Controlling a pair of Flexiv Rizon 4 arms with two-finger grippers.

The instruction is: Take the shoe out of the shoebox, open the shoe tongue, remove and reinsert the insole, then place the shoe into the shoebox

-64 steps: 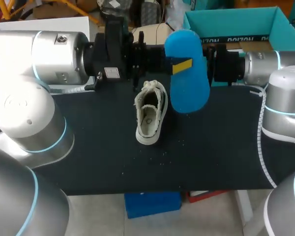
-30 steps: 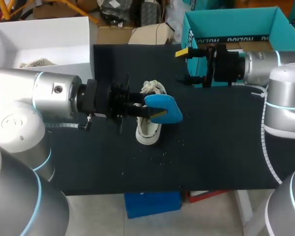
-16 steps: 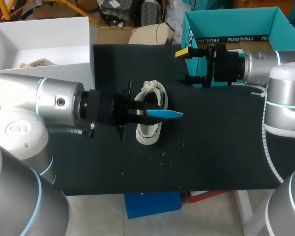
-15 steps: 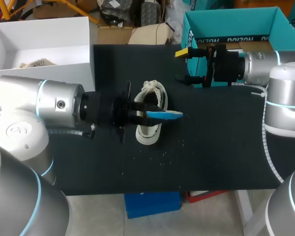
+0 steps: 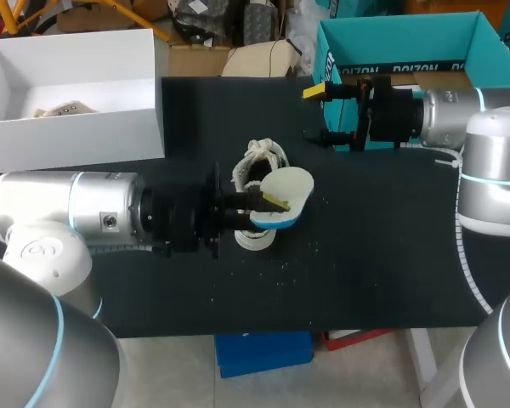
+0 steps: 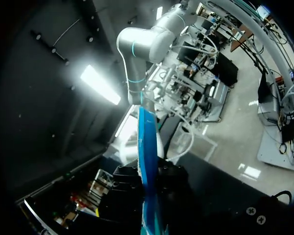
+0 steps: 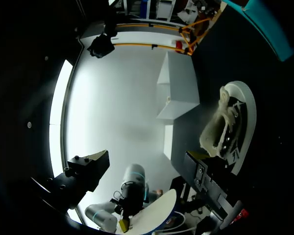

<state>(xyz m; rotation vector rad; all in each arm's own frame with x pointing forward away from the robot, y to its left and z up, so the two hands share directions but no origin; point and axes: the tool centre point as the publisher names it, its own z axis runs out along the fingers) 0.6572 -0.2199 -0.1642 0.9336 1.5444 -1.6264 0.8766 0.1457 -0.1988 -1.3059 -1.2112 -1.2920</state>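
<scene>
Silver-white rounded arms (image 5: 68,212) with cyan joint rings, black wrist housings and yellow-tipped fingers (image 5: 316,90)

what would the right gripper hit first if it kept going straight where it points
Likely the white box: the right gripper points across toward it, passing beyond the shoe. Its height is unclear, so it might pass over the box.

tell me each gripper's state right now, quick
left gripper: shut on the insole
right gripper: open, holding nothing
</scene>
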